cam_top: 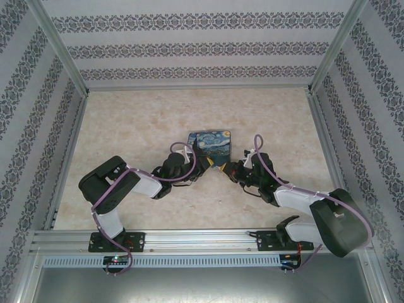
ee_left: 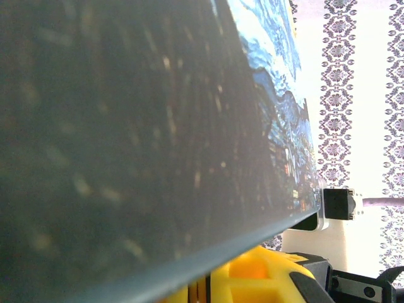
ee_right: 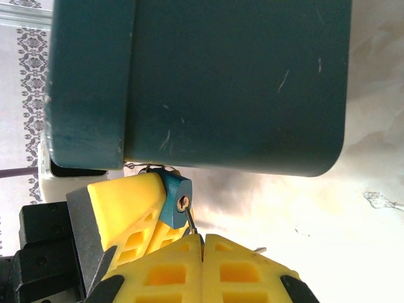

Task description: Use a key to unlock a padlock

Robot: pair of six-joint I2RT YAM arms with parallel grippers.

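**A:** What is the right claw [ee_right: 202,240] doing?

**B:** Its two yellow tips are pressed tight together, and the key [ee_right: 190,219] is pinched between them. Just a thin sliver of metal sticks out past the tips.

**A:** Where does that sliver point?

**B:** Up and a little left, to the keyhole [ee_right: 183,202] in the end face of the padlock [ee_right: 170,191]. The key's tip meets the hole, but I cannot tell how deep it sits.

**A:** And where is the padlock itself?

**B:** It is just below the edge of the dark teal tin [ee_right: 233,82], between the two claws and tilted. From above, both arms converge at the near side of the tin, which rests on the pale bench [cam_top: 139,120].

**A:** What about the left claw [ee_left: 208,285]?

**B:** In its own camera the tips are almost shut, with only a thin seam between them, and they are tucked close under the tin's side. In the right wrist view, one of its yellow fingers [ee_right: 126,205] lies flat against the padlock's left side.

**A:** So is it gripping the padlock?

**B:** It looks that way. The other finger is hidden behind the padlock, though, so I can't be certain.
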